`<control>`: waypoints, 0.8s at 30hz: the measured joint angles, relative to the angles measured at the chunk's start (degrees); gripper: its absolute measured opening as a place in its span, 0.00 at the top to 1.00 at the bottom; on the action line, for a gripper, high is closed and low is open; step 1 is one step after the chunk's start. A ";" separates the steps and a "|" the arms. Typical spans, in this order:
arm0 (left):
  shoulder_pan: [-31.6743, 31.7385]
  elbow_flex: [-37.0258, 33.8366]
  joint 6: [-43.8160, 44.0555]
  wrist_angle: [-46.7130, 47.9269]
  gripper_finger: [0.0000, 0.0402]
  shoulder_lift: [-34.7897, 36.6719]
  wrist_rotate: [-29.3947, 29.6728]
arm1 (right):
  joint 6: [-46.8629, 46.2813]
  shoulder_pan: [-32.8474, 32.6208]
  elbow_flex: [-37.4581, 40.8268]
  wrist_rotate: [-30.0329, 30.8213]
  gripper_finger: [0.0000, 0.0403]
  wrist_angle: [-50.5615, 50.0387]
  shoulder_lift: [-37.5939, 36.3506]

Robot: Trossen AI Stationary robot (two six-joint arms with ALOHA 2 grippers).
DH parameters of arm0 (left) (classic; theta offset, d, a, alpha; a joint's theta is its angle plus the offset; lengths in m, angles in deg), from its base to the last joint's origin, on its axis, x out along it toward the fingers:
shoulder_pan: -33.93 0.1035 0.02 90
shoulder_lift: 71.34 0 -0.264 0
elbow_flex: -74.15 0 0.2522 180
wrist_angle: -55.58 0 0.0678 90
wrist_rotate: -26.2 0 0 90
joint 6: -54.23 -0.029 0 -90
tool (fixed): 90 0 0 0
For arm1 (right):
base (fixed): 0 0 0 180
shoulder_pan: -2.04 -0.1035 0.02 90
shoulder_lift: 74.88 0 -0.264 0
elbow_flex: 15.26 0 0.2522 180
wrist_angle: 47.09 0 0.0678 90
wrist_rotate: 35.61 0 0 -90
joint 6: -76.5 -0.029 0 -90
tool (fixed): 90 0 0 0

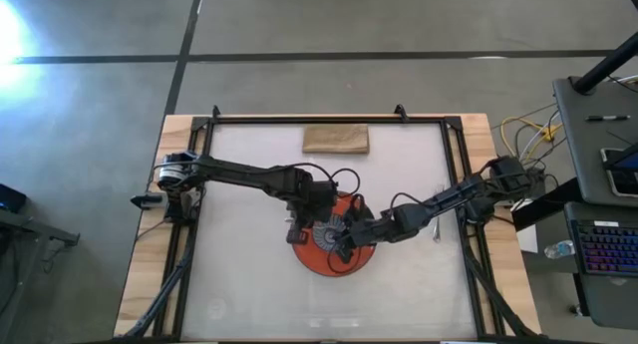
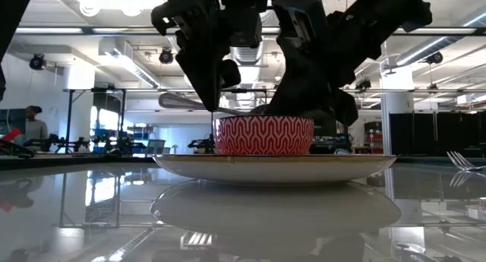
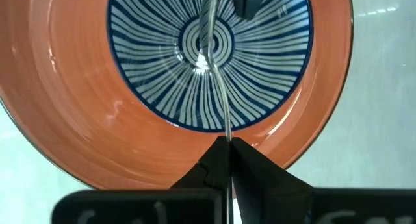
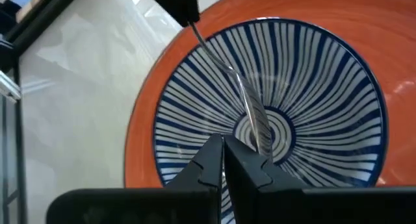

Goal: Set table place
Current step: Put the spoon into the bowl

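The table point(image 1: 239, 284) has a smooth, glossy white sheet that mirrors the room in the low view, edged by light wood and a thin black metal frame. The orange plate point(image 3: 78, 139) and blue-striped bowl point(image 3: 260, 87) look like glazed, shiny ceramic. The spoon point(image 4: 253, 117) is polished metal; the napkin point(image 1: 336, 139) is matt cloth.

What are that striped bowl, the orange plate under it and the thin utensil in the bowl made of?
The bowl looks like glazed ceramic: crisp painted blue stripes inside, with glossy highlights. The orange plate seems glazed ceramic too, smooth and shiny, though hard plastic can't be ruled out. The utensil, held by the left gripper, appears to be polished metal: thin, silvery and mirror-bright.
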 joint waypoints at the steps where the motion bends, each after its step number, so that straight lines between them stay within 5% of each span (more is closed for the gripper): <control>1: -0.04 0.00 0.08 -0.15 0.99 0.00 0.00 | 0.00 0.04 0.00 0.00 0.98 -0.09 0.10; 14: -0.11 -0.39 0.09 0.77 1.00 0.00 -2.76 | -0.06 0.11 0.00 -1.51 0.98 6.15 -0.25; 24: -0.13 -0.26 1.39 0.85 1.00 0.00 -3.07 | -2.12 0.19 0.00 -0.65 0.98 -0.25 -0.26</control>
